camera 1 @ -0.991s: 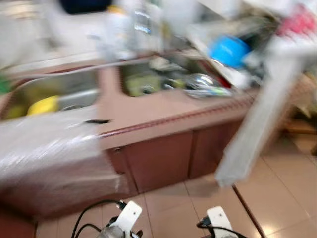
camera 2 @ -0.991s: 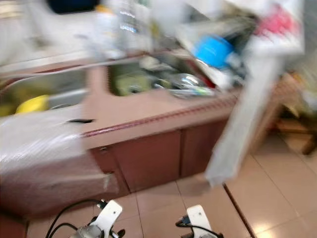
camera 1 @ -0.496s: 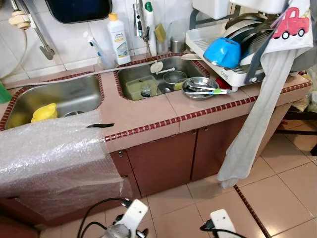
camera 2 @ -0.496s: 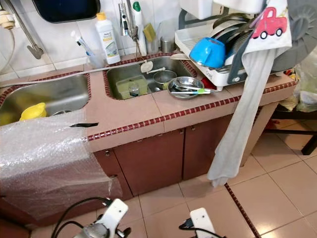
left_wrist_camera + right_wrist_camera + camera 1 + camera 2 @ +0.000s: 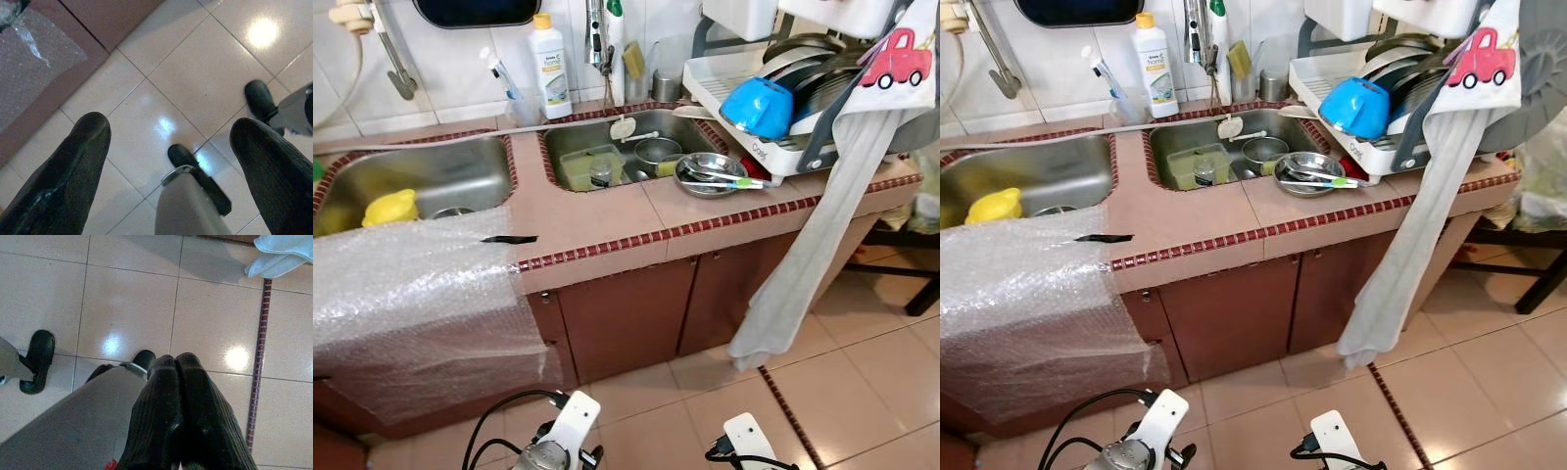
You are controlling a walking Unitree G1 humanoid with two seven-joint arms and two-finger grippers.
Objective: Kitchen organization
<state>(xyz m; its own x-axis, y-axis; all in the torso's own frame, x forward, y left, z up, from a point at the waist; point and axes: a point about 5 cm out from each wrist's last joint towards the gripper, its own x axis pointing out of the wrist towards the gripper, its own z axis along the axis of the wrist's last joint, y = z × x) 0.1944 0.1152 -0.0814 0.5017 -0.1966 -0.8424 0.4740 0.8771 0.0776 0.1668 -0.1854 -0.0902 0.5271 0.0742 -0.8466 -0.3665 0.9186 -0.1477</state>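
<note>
A tiled kitchen counter (image 5: 597,220) with two steel sinks stands ahead of me. The right sink (image 5: 570,139) holds a green container (image 5: 584,167) and a small steel pot (image 5: 653,152). A steel bowl (image 5: 709,173) with utensils rests on the counter beside it. A yellow item (image 5: 389,207) lies in the left sink (image 5: 460,168). A dish rack (image 5: 773,157) at the right holds a blue bowl (image 5: 757,105) and dark plates. Both arms hang low over the floor tiles. My left gripper (image 5: 171,127) is open and empty. My right gripper (image 5: 175,360) is shut on nothing.
Bubble wrap (image 5: 411,304) drapes over the counter's left end and down its front. A long grey towel (image 5: 803,264) hangs from the rack almost to the floor. A white soap bottle (image 5: 549,65) stands by the wall. Brown cabinet doors (image 5: 626,313) sit under the counter.
The head view was blurred a second ago and is now steady, framed slightly differently. Nothing on the counter has moved.
</note>
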